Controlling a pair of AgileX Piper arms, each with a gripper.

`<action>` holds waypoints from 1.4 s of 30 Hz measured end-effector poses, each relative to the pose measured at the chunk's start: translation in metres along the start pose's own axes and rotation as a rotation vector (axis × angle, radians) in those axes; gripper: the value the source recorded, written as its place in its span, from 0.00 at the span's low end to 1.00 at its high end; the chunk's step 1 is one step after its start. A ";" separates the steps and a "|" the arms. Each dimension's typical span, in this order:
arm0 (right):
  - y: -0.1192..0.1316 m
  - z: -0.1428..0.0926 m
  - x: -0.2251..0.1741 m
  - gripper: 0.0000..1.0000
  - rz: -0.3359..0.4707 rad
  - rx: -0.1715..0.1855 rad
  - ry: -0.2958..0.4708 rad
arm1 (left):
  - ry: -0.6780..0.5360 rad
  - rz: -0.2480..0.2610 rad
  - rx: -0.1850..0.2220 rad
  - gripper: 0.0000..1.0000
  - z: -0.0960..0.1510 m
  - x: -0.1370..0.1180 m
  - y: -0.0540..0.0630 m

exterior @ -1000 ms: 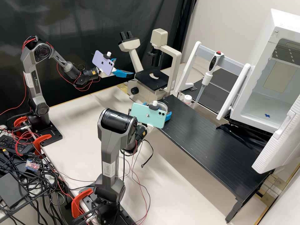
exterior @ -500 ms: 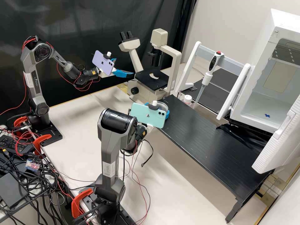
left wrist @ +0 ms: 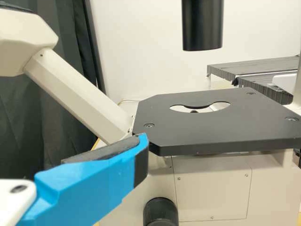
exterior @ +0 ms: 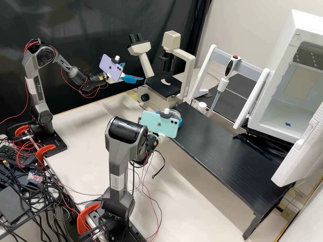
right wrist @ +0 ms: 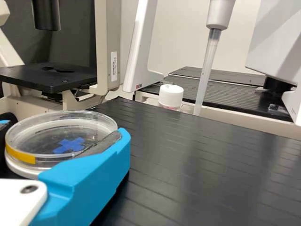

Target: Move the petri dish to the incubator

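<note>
- The black surface [exterior: 232,148] runs from beside the microscope [exterior: 190,67] toward the incubator [exterior: 304,25], its long near edge standing over the pale surface [exterior: 188,208].
- Along its far edge are a white-capped bottle [right wrist: 170,95] and an upright pipette [exterior: 230,67], with the incubator and its open door [exterior: 297,151] at the other end.
- The right arm [exterior: 117,161] rises from its base and bends at a high elbow, its tool [exterior: 171,115] low at the black surface's microscope end.
- The right tool is closed on the petri dish [right wrist: 51,120], one finger along the dish's side and the other opposite.
- The dish lies level between those fingers, a blue cross showing through it; whether its base touches the surface, I cannot tell.
- The left arm [exterior: 37,87] slopes down from its elbow; its tool [exterior: 134,72] is open and holds nothing, beside the microscope's stage [left wrist: 225,125].
</note>
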 end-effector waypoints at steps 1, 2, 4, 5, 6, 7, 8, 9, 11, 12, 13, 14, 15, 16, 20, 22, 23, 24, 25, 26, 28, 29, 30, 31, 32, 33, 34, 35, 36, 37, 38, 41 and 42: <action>0.001 0.001 -0.001 0.00 -0.002 -0.006 0.002 | 0.000 0.000 0.000 1.00 0.000 0.000 0.000; 0.005 0.003 -0.001 0.00 0.005 -0.016 0.006 | 0.000 0.000 0.000 1.00 0.000 0.000 0.000; 0.014 0.011 -0.005 0.00 0.027 -0.030 -0.012 | 0.000 0.000 0.000 1.00 0.000 0.000 0.000; 0.018 0.015 -0.006 0.00 0.042 -0.031 -0.025 | 0.000 0.000 0.000 1.00 0.000 0.000 0.000; 0.026 0.023 -0.007 0.00 0.074 -0.025 -0.059 | 0.000 0.000 0.000 1.00 0.000 0.000 0.000; 0.034 0.029 -0.009 0.00 0.105 -0.010 -0.085 | 0.000 0.000 0.000 1.00 0.000 0.000 0.000; 0.041 0.037 -0.010 0.00 0.133 0.002 -0.113 | 0.000 0.000 0.000 1.00 0.000 0.000 0.000; 0.047 0.043 -0.012 0.00 0.157 0.013 -0.135 | 0.000 0.000 0.000 1.00 0.000 0.000 0.000; 0.061 0.058 -0.017 0.00 0.205 0.038 -0.180 | 0.000 0.000 0.000 1.00 0.000 0.000 0.000; 0.068 0.063 -0.017 0.00 0.223 0.044 -0.194 | 0.000 0.000 0.000 1.00 0.000 0.000 0.000; 0.075 0.070 -0.019 0.00 0.244 0.051 -0.207 | 0.000 0.000 0.000 1.00 0.000 0.000 0.000; 0.084 0.075 -0.020 0.00 0.269 0.055 -0.213 | 0.000 0.000 0.000 1.00 0.000 0.000 0.000; 0.096 0.082 -0.022 0.00 0.303 0.060 -0.227 | 0.000 0.000 0.000 1.00 0.000 0.000 0.000; 0.102 0.085 -0.022 0.00 0.316 0.061 -0.224 | 0.000 0.000 0.000 1.00 0.000 0.000 0.000; 0.136 0.106 -0.018 0.00 0.409 0.072 -0.247 | 0.000 0.000 0.000 1.00 0.000 0.000 0.000; 0.148 0.113 -0.015 0.00 0.437 0.076 -0.263 | 0.000 0.000 0.000 1.00 0.000 0.000 0.000; 0.157 0.118 -0.010 0.00 0.449 0.076 -0.277 | 0.000 0.000 0.000 1.00 0.000 0.000 0.000; 0.163 0.121 -0.006 0.00 0.452 0.074 -0.285 | 0.000 0.000 0.000 1.00 0.000 0.000 0.000; 0.169 0.124 -0.001 0.00 0.459 0.074 -0.291 | 0.000 0.000 0.000 1.00 0.000 0.000 0.000; 0.174 0.128 0.004 0.00 0.457 0.077 -0.305 | 0.000 0.000 0.000 1.00 0.000 0.000 0.000; 0.185 0.133 0.017 0.00 0.457 0.078 -0.319 | 0.000 0.000 0.000 1.00 0.000 0.000 0.000; 0.191 0.138 0.025 0.00 0.454 0.083 -0.335 | 0.000 0.000 0.000 1.00 0.000 0.000 0.000; 0.195 0.142 0.031 0.00 0.447 0.084 -0.350 | 0.000 0.000 0.000 1.00 0.000 0.000 0.000; 0.201 0.147 0.039 0.00 0.443 0.083 -0.368 | 0.000 0.000 0.000 1.00 0.000 0.000 0.000; 0.205 0.150 0.045 0.00 0.442 0.087 -0.380 | 0.000 0.000 0.000 1.00 0.000 0.000 0.000; 0.212 0.154 0.053 0.00 0.444 0.093 -0.402 | 0.000 0.000 0.000 1.00 0.000 0.000 0.000; 0.215 0.156 0.057 0.00 0.444 0.095 -0.412 | 0.000 0.000 0.000 1.00 0.000 0.000 0.000; 0.222 0.160 0.067 0.00 0.450 0.094 -0.423 | 0.000 0.000 0.000 1.00 0.000 0.000 0.000; 0.226 0.163 0.075 0.00 0.451 0.104 -0.438 | 0.000 0.000 0.000 1.00 0.000 0.000 0.000; 0.232 0.166 0.082 0.00 0.453 0.099 -0.448 | 0.000 0.000 0.000 1.00 0.000 0.000 0.000; 0.236 0.169 0.086 0.00 0.453 0.104 -0.467 | 0.000 0.000 0.000 1.00 0.000 0.000 0.000; 0.249 0.176 0.096 0.00 0.478 0.147 -0.499 | 0.000 0.000 0.000 1.00 0.000 0.000 0.000; 0.253 0.178 0.098 0.00 0.480 0.154 -0.506 | 0.000 0.000 0.000 1.00 0.000 0.000 0.000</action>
